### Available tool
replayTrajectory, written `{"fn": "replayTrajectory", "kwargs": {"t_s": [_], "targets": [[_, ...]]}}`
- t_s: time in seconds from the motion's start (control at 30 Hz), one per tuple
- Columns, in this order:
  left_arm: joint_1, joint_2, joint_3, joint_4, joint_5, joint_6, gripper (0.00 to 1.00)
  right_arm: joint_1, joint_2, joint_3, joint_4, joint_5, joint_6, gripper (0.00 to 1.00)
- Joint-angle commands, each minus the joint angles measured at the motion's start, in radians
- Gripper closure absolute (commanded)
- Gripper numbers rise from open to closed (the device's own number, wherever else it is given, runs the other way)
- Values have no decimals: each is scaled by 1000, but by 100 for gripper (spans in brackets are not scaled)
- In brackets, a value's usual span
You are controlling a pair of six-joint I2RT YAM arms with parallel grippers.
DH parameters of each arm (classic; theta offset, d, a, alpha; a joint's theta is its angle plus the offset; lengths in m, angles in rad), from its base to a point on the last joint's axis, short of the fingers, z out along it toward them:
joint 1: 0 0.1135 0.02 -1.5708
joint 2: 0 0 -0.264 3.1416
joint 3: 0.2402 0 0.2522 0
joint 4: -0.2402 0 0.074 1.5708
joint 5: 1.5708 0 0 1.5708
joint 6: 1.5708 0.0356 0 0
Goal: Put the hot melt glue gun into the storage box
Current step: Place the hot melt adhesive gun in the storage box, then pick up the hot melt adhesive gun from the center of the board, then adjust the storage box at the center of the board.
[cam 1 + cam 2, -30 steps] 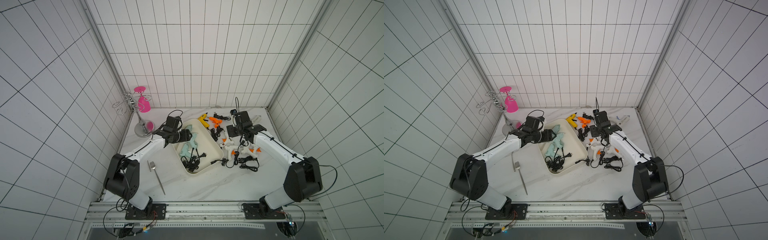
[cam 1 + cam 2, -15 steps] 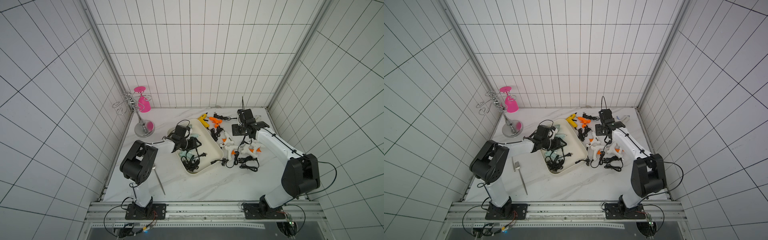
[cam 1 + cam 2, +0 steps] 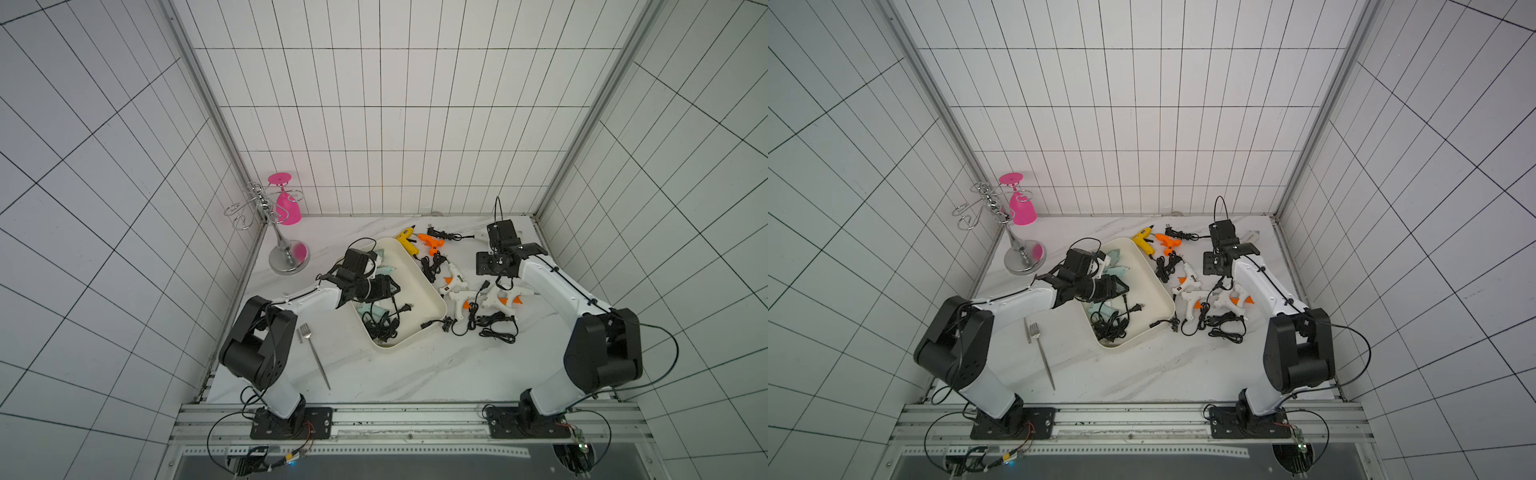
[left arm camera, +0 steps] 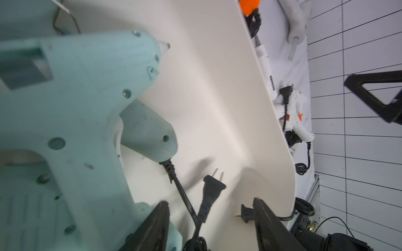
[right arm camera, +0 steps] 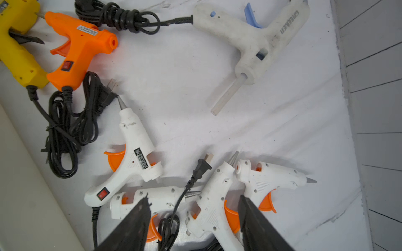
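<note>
Left gripper (image 4: 208, 219): fingers (image 4: 267, 226) apart, nothing clamped. A black cord (image 4: 182, 193) and its plug (image 4: 212, 189) lie loose between them.

Just past the tips, a mint glue gun (image 4: 76, 104) lies flat on its side inside the storage box (image 3: 419, 291). Its grip is toward the fingers and its barrel lies crosswise to the box. The nozzle points at the long wall that faces the loose guns. A second mint gun (image 4: 148, 130) lies partly under it.

The box sits at the centre of both top views, long axis running upper left to lower right.

Right gripper (image 5: 193, 217): fingers spread, empty, hovering over white glue guns (image 3: 457, 300) on the table (image 3: 415, 374), right of the box. The white gun between the tips (image 5: 213, 195) points its nozzle away from the fingers.

A yellow gun (image 3: 409, 247) and an orange gun (image 3: 430, 241) lie beside the box's upper corner.
</note>
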Motion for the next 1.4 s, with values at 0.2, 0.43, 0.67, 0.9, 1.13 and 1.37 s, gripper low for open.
{"fn": "replayTrajectory", "kwargs": {"t_s": [0.2, 0.43, 0.67, 0.9, 1.13, 1.37], "targets": [[36, -243, 77, -405, -361, 10, 28, -26, 103, 27, -36, -151, 18, 39], [164, -248, -68, -439, -324, -96, 28, 92, 241, 138, -29, -154, 45, 40], [181, -183, -99, -413, -291, -108, 27, 126, 387, 235, -46, -123, 78, 39], [181, -114, -102, -382, -279, -96, 27, 132, 431, 250, -65, -41, 89, 39], [179, -27, -79, -358, -273, -42, 29, 129, 452, 280, 32, -62, 24, 39], [177, 64, -30, -382, -283, 71, 45, 120, 501, 341, 50, -114, 18, 40]]}}
